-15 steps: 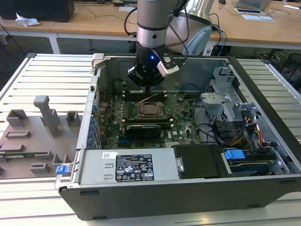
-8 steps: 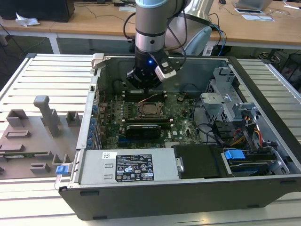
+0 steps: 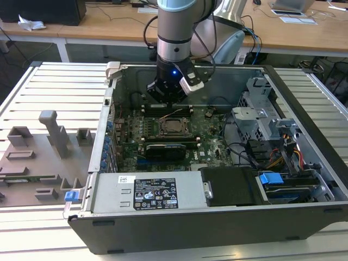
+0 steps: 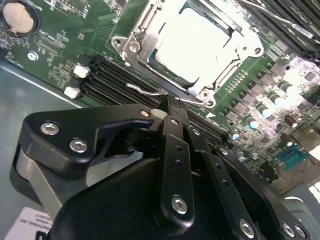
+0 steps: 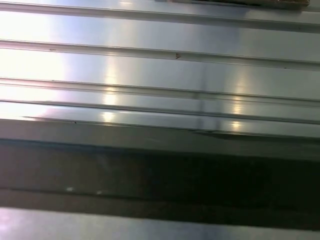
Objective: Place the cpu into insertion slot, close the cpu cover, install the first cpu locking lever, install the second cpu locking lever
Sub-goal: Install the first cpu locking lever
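The cpu [image 4: 194,44], a silver-grey square, lies in the insertion slot [image 3: 174,126] on the green motherboard. The cpu cover [image 4: 141,56], a metal frame, lies flat around it. A thin wire locking lever [image 4: 145,90] runs along the socket's near edge in the second wrist view. My gripper [image 4: 171,108] is shut, its black tips right at the hooked end of that lever; whether they touch it is not visible. In the exterior view the gripper [image 3: 168,100] hangs low inside the case, just beyond the socket.
The open computer case [image 3: 304,109] walls in the board. Black memory slots [image 4: 107,82] lie beside the socket. A drive cage and cables [image 3: 272,152] sit at the exterior view's right, a power supply [image 3: 147,193] in front. Grey fixtures [image 3: 49,147] stand on the slatted table [image 5: 160,65].
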### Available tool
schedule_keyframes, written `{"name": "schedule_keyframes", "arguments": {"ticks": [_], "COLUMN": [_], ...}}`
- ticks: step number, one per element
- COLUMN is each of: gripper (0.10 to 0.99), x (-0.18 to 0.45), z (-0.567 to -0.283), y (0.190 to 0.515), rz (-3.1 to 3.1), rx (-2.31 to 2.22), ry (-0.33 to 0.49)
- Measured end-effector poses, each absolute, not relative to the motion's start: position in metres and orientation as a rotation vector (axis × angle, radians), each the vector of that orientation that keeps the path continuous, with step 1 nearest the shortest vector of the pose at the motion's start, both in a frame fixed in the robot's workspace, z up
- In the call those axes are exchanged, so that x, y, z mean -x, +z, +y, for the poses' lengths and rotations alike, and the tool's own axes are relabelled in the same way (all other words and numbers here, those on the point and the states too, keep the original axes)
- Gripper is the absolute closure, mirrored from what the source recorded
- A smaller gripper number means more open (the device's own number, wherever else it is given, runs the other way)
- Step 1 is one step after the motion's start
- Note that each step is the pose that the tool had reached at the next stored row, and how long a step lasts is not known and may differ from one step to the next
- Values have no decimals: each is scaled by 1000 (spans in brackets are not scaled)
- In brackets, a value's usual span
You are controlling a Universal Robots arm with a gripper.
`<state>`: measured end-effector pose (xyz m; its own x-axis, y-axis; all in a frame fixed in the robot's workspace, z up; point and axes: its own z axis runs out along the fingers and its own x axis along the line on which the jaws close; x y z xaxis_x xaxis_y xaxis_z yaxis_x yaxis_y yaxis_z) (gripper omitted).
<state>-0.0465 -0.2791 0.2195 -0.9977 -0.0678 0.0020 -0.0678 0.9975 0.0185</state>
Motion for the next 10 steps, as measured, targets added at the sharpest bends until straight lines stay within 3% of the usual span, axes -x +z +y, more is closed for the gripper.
{"name": "schedule_keyframes", "arguments": {"ticks": [10], "gripper": [980], "x": [23], "z": [-279], "y": [205], "rz": [-3126], "rx": [-98], "ry": [-44]}}
